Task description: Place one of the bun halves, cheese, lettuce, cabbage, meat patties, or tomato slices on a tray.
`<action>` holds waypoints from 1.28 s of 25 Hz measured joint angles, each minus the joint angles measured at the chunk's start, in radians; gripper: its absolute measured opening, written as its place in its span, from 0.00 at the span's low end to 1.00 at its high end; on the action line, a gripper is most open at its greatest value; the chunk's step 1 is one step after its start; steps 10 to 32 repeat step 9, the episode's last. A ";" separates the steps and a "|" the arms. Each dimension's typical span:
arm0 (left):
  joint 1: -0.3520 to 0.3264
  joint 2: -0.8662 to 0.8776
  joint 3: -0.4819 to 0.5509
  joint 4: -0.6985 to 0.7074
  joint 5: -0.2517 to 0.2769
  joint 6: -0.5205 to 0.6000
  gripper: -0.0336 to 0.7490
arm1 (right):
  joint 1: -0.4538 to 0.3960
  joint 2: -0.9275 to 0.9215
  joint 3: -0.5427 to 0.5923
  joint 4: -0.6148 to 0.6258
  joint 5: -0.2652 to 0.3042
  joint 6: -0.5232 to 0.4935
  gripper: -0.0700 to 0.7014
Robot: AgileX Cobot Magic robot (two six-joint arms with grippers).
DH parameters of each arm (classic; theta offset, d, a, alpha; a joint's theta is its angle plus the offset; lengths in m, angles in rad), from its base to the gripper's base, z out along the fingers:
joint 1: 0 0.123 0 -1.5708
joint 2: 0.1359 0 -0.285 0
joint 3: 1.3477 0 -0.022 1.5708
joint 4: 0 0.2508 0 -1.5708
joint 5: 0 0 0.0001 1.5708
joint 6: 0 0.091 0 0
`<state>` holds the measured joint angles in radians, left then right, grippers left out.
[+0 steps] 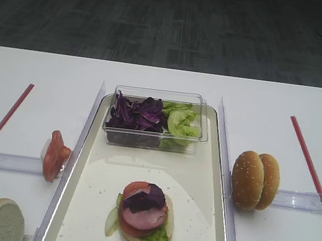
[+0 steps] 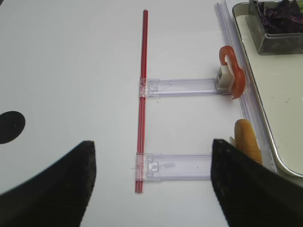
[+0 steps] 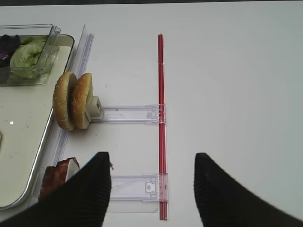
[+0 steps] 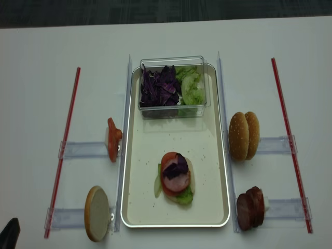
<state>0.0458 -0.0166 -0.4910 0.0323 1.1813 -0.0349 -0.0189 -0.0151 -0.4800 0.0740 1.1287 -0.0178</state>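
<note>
Open left tool (image 2: 151,189) hovers beside tray (image 2: 265,137), apart.

Our right claw (image 3: 152,189) hangs over the counter (image 3: 227,85), fingers (image 3: 90,194) spread with nothing between them. Ahead to its left stand two buns (image 3: 72,100); patties (image 3: 56,177) sit beside its left finger, the tray (image 3: 28,142) further left.

One tray (image 4: 132,207), one clear box (image 4: 174,110), four bun halves (image 4: 244,135), two red strips (image 4: 65,135) and four clear holders (image 4: 83,149) are countable.
</note>
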 joint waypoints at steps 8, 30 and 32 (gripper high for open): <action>0.000 0.000 0.000 0.000 0.000 0.000 0.65 | 0.000 0.000 0.000 0.000 0.000 0.000 0.64; 0.000 0.000 0.000 0.000 0.000 0.000 0.65 | 0.000 0.000 0.000 0.000 0.000 0.000 0.64; 0.000 0.000 0.000 0.000 0.000 0.000 0.65 | 0.000 0.000 0.000 0.000 0.000 0.000 0.64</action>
